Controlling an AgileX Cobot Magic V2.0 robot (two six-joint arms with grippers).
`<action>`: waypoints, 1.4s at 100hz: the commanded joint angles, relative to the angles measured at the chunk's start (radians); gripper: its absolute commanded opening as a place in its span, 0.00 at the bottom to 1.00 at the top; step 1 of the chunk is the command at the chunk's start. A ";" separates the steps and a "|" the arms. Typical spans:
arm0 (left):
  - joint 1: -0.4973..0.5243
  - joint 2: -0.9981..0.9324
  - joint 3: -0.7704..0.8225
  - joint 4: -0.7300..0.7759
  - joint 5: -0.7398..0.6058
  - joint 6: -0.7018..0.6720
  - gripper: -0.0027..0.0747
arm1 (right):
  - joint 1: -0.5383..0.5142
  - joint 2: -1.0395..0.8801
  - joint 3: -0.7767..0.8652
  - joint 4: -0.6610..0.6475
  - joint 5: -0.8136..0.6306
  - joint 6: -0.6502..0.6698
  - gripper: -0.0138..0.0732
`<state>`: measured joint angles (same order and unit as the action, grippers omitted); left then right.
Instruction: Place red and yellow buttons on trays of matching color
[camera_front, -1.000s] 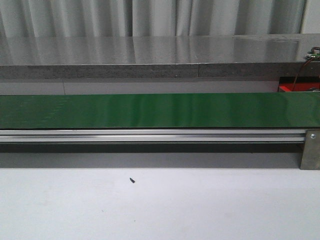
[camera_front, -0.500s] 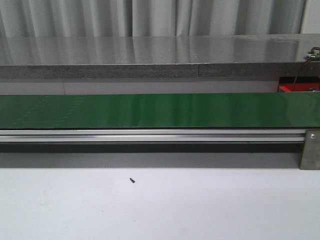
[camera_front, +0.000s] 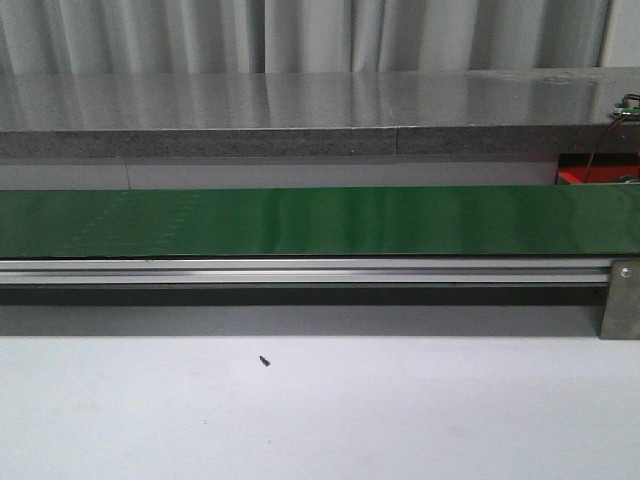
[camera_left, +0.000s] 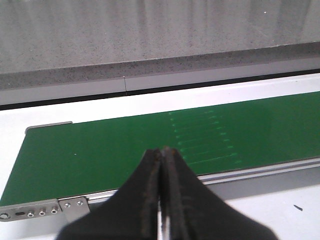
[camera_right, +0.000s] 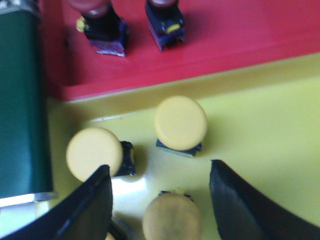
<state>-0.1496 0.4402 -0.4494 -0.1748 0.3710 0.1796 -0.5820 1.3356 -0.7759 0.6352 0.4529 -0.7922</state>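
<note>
right wrist view: yellow tray (camera_right: 260, 100) holds four yellow buttons, caps up on dark bases: one (camera_right: 180, 123) near the tray's middle, one (camera_right: 95, 153) closer to the green belt's end, and one (camera_right: 172, 216) lying between the fingers of the right gripper (camera_right: 160, 200), which hangs over the tray with its jaws spread wide, gripping nothing; the fourth is partly hidden by its left finger. the first two buttons stand apart from each other; whether the third touches either finger cannot be told. red tray (camera_right: 225, 35) sits edge to edge with the yellow tray and holds two red buttons (camera_right: 100, 25) (camera_right: 165, 17), only partly in frame, dark bases with small yellow marks visible; no writing readable on them. green conveyor belt (camera_right: 20, 100) ends just beside both trays. left wrist view: left gripper (camera_left: 162, 155) has its fingers pressed together with nothing between them, hovering above the near edge of the belt (camera_left: 125, 150); faint pale streaks on the belt surface; metal end bracket with screws (camera_left: 40, 210) at the belt's end. front view: neither gripper in frame; the belt (camera_front: 320, 220) runs left to right across the white bench (camera_front: 400, 420), aluminium rail (camera_front: 300, 272) along its near side, grey stone-look ledge (camera_front: 300, 110) behind. a sliver of red (camera_front: 585, 176) shows at far right behind the belt. a small dark speck (camera_front: 265, 361) lies on the bench. no labels or brands legible.
</note>
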 joint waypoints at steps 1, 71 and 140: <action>-0.007 0.003 -0.030 -0.013 -0.082 -0.004 0.01 | 0.045 -0.082 -0.037 0.036 -0.031 -0.010 0.66; -0.007 0.003 -0.030 -0.013 -0.082 -0.004 0.01 | 0.491 -0.483 -0.044 0.053 0.037 -0.010 0.64; -0.007 0.003 -0.030 -0.013 -0.082 -0.004 0.01 | 0.499 -0.531 -0.044 0.104 0.093 -0.010 0.08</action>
<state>-0.1496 0.4402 -0.4494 -0.1748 0.3710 0.1796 -0.0835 0.8129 -0.7844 0.7030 0.5917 -0.7922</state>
